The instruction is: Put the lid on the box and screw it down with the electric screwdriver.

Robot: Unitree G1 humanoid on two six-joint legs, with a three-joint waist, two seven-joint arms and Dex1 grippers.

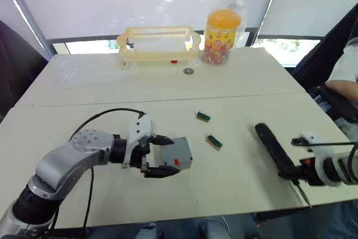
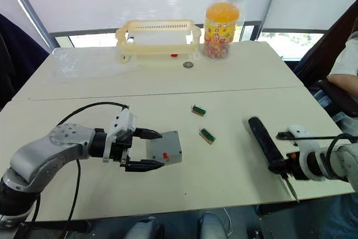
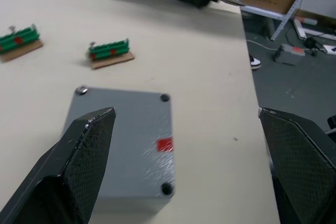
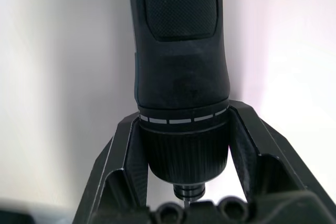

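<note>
The left gripper (image 1: 159, 156) gapes around the red-marked box (image 1: 178, 154); the right gripper (image 4: 184, 145) clamps the electric screwdriver (image 1: 274, 150). No writing legible.

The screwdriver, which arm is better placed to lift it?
Right. The right gripper already straddles the screwdriver near its bit, while the left gripper brackets the box.

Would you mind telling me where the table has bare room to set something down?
Free: the near strip in front of the box, and the far half's left part, left of the basket. Crowded: around the box, which the open left pincer flanks, the two green blocks beside it, and the screwdriver in the right pincer.
</note>
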